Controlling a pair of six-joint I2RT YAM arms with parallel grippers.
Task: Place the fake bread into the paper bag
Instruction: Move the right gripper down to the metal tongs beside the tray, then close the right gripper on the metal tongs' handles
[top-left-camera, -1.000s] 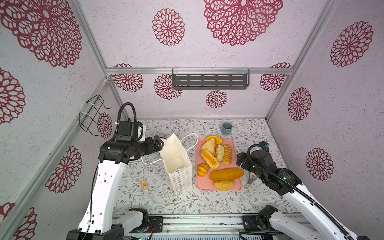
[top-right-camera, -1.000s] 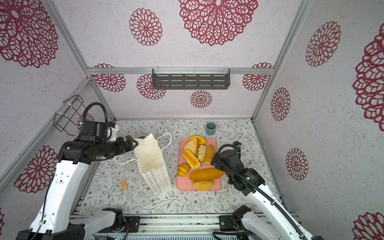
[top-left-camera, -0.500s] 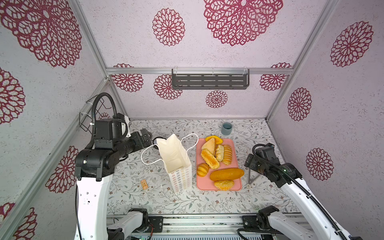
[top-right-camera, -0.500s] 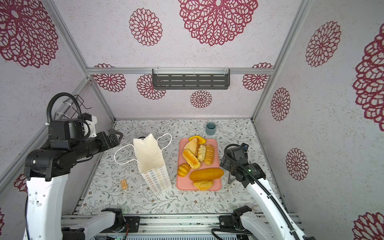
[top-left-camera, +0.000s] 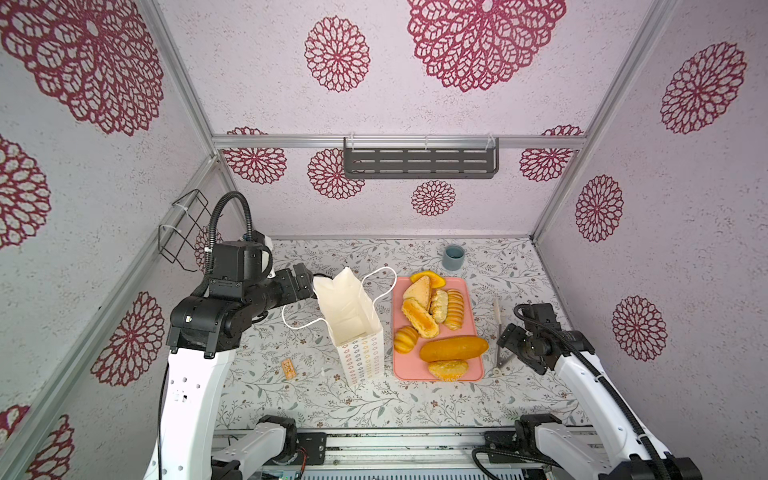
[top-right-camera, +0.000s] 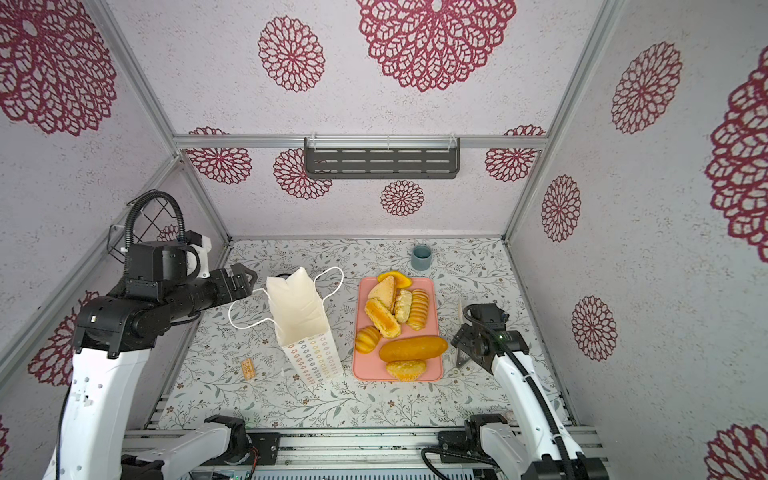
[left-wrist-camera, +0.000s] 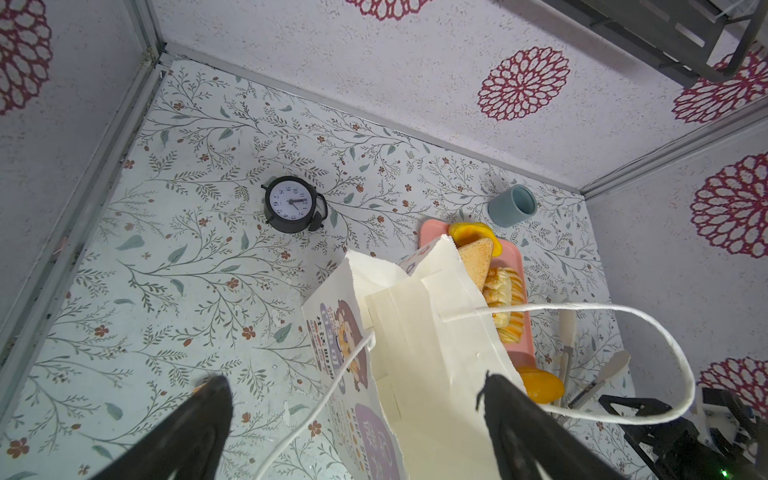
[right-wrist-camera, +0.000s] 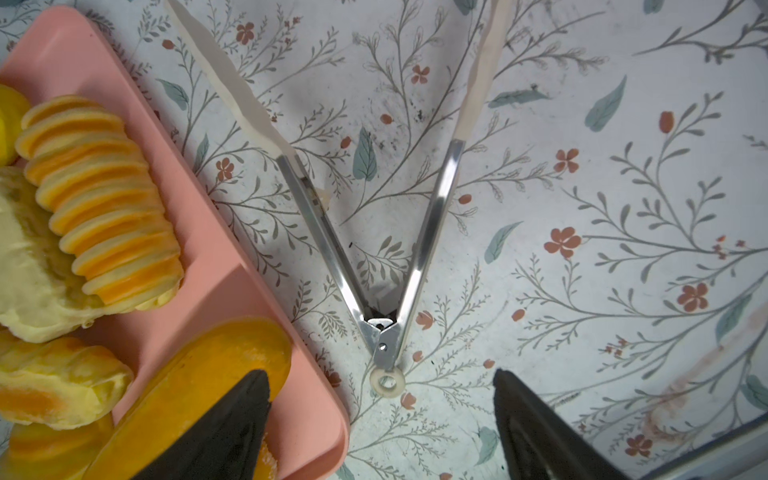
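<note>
On the leaf-print table (top-left-camera: 415, 399), between flower-patterned walls (top-left-camera: 374, 208), the left gripper (top-right-camera: 243, 279) hangs spread at the open rim of the upright bag (top-left-camera: 349, 307). Beside it, the bread (top-left-camera: 453, 348) lies on the pink tray (top-left-camera: 473, 320). The right gripper (right-wrist-camera: 379, 374), jaws spread, hovers over tongs (right-wrist-camera: 432, 216) beside the tray.
</note>
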